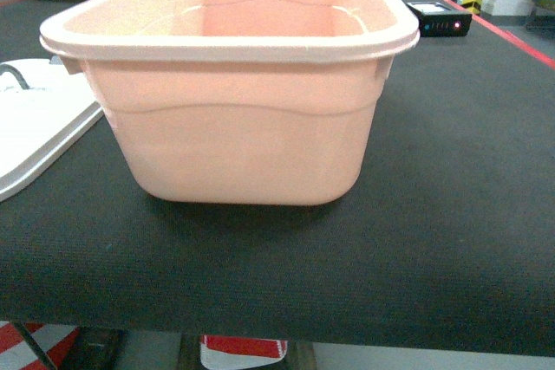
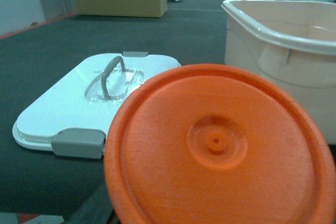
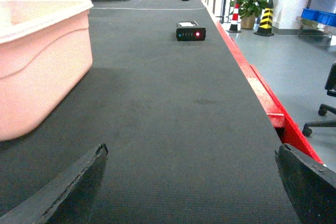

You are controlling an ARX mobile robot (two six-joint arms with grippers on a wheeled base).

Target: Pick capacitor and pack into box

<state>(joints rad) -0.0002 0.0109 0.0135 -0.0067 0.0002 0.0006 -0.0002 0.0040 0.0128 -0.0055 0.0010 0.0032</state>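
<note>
Left gripper's jaws hidden; orange disc (image 2: 218,148) fills its cam, held? can't tell. Right gripper (image 3: 191,182) wide open, w/ nothing. Next: drop disc into box (image 1: 234,84), just right of lid (image 2: 79,103).

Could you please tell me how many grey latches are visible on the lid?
2: one grey latch on the near edge of the white rectangular plastic lid, another on its far edge. Others may be hidden.

Right of the box (image 1: 234,127) the worktop (image 1: 468,197) lies bare up to a small black device (image 1: 440,16); its lid (image 1: 35,119) lies left
</note>
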